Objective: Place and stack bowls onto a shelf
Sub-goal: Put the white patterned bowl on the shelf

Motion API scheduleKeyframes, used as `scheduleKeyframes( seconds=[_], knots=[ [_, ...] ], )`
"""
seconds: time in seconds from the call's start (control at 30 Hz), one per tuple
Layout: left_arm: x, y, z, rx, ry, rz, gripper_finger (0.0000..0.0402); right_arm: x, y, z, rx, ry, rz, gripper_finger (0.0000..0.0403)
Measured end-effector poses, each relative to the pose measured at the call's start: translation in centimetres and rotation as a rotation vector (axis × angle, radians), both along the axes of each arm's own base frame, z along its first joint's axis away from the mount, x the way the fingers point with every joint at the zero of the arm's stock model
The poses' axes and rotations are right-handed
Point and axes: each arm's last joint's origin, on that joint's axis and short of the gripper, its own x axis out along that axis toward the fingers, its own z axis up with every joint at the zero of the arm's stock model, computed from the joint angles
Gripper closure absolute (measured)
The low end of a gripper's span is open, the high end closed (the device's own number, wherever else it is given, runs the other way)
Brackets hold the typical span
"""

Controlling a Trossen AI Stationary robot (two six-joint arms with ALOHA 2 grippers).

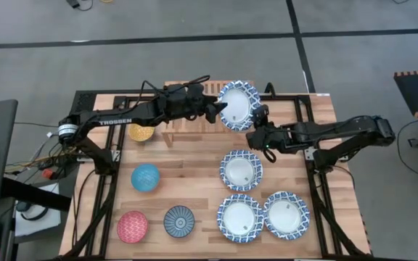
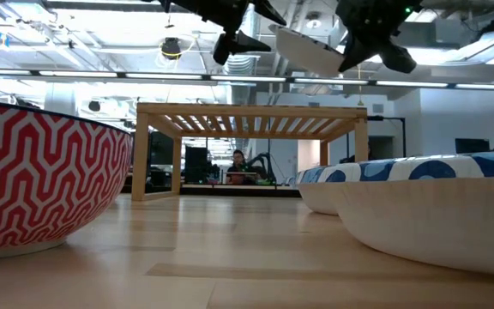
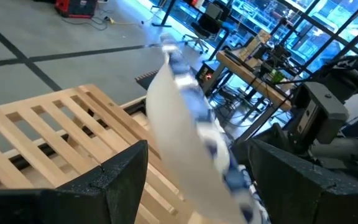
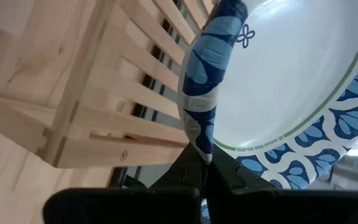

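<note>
White, blue-rimmed bowl [image 1: 237, 106] hung above the shelf [image 1: 189, 129]; we saw right pincer [image 1: 255, 127] clamping its rim, left pincer [image 1: 220, 109] spread wide around it.

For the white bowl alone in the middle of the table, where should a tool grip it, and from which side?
Grip the white bowl at its blue rim, one finger inside and one outside, coming from above. It sits upright and is wide and shallow, so only the thin rim fits between fingers. The edge facing the right tool looks best: it is free, while two more bowls sit near the front edge.
</note>
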Motion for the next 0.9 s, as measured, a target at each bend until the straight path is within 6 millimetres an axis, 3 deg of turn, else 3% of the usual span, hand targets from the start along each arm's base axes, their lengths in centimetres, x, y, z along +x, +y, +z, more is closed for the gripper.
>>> scheduleKeyframes(
  seconds=[0.33, 0.47, 0.67, 0.8, 0.9],
  knots=[
    [0.0, 0.0, 0.1, 0.002, 0.001, 0.002, 0.0151, 0.7, 0.1, 1.3, 0.006, -0.069, 0.055, 0.0380],
    [-0.2, 0.4, 0.0, 0.009, 0.014, 0.018, 0.0214, 1.0, 0.1, 1.5, 0.009, -0.074, 0.057, 0.0378],
    [-0.5, 1.4, -0.2, 0.012, 0.034, 0.055, 0.0375, 1.2, 0.2, 1.7, 0.039, -0.144, 0.035, 0.0368],
    [-1.1, 2.3, -0.3, -0.006, 0.053, 0.067, 0.0390, 1.3, 0.1, 2.3, 0.147, -0.358, -0.055, 0.0352],
    [-2.3, 3.3, 0.0, -0.036, 0.073, 0.090, 0.0391, 1.4, 0.0, 3.9, 0.296, -0.574, -0.128, 0.0329]
  ],
)
